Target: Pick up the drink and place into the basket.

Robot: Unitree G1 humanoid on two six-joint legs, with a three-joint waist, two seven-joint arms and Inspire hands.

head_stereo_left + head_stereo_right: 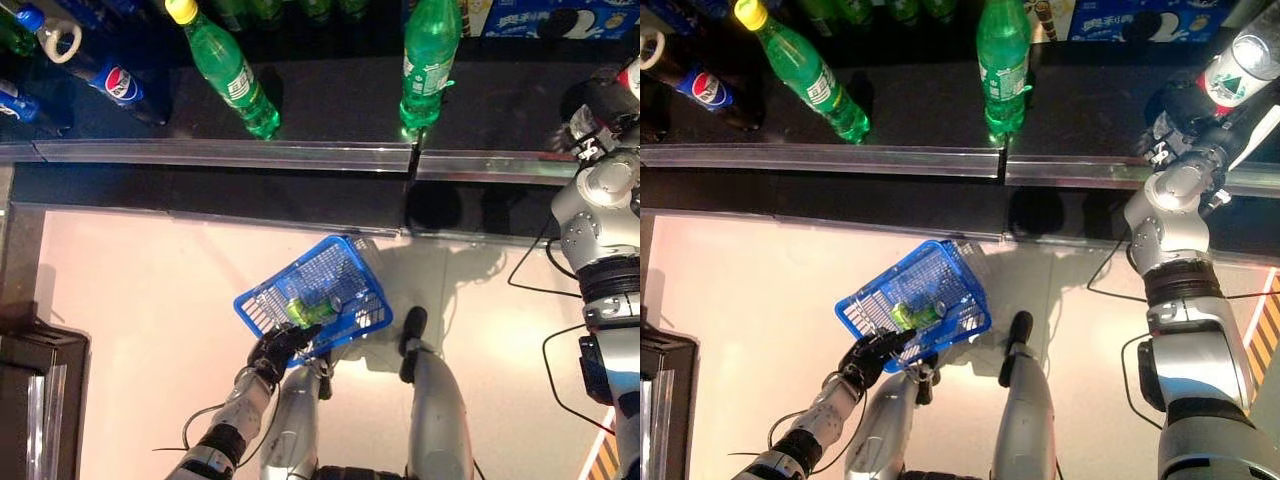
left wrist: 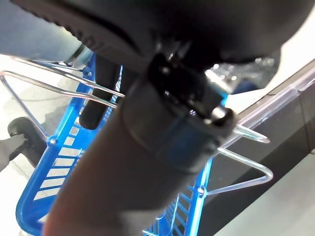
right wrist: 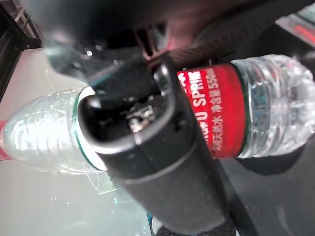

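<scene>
R hand (image 1: 1180,110) clenched on water bottle (image 3: 266,105) — swing it over the blue basket (image 1: 955,290), which L hand (image 1: 872,358) grips by its wire handle (image 2: 44,88), lower in beside the green can (image 1: 917,315) — then let go.

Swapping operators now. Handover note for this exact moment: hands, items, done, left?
Left hand: curled round the wire handle of the blue basket, holding it low in front of the robot, above the floor.
Right hand: up at the dark shelf, shut on a clear water bottle with a red label.
Done: a green can already lies in the basket; the water bottle is grasped.
Left: bring the bottle down to the basket and release it inside.
Two green bottles and a cola bottle stand untouched on the shelf.
</scene>
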